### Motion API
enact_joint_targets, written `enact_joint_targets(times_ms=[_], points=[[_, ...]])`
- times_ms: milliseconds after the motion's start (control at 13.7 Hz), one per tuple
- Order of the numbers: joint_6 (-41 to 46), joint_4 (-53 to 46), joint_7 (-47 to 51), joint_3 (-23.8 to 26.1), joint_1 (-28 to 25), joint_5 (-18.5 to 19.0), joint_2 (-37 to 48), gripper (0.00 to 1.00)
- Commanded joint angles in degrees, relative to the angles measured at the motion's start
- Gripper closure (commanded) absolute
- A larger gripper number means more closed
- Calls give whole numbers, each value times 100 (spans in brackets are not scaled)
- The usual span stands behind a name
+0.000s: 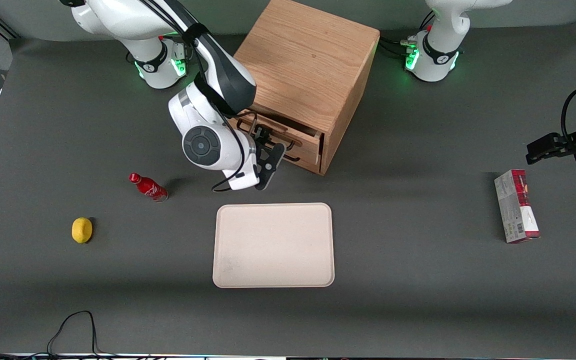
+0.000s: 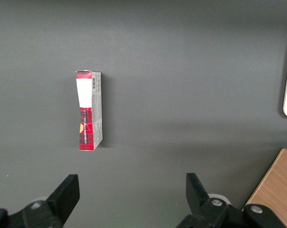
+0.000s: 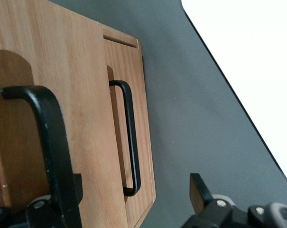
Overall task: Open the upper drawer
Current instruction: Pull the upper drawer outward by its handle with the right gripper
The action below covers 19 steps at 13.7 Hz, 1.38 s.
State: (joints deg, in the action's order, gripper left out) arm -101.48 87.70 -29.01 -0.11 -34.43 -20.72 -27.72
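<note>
The claw (image 1: 269,159) sits right at the front of the wooden cabinet (image 1: 308,65), level with the upper drawer (image 3: 67,66). Its fingers are spread apart, and the one clearly seen (image 3: 198,188) is clear of the wood. The drawer's black bar handle (image 3: 50,137) runs between them rather than being pinched. That looks like a hooking hold, which suits a straight pull outward.

The upper drawer seems to be already out a little: its front stands proud of the lower drawer (image 3: 145,142), whose own handle (image 3: 131,142) lies flush and untouched. How far it has travelled is hard to judge.

The cabinet is turned at an angle on the counter (image 1: 418,150), so the drawer slides out slantwise toward the working arm's end and toward the front camera.

There is open room on that path. The cream tray (image 1: 273,245) lies nearer the camera than the claw, with bare counter between them (enough, I judge, for the full stroke). The red bottle (image 1: 149,187) and the lemon (image 1: 82,230) lie well off toward the working arm's end. The red carton (image 1: 516,206) is far toward the parked arm's end.
</note>
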Motion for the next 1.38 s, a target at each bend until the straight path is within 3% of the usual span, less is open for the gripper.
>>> enact_joint_targets(times_ms=[0, 1312], points=[[-65, -17, 19, 2, 85, -82, 3, 0], [-3, -587, 18, 2, 498, -3, -242, 0]])
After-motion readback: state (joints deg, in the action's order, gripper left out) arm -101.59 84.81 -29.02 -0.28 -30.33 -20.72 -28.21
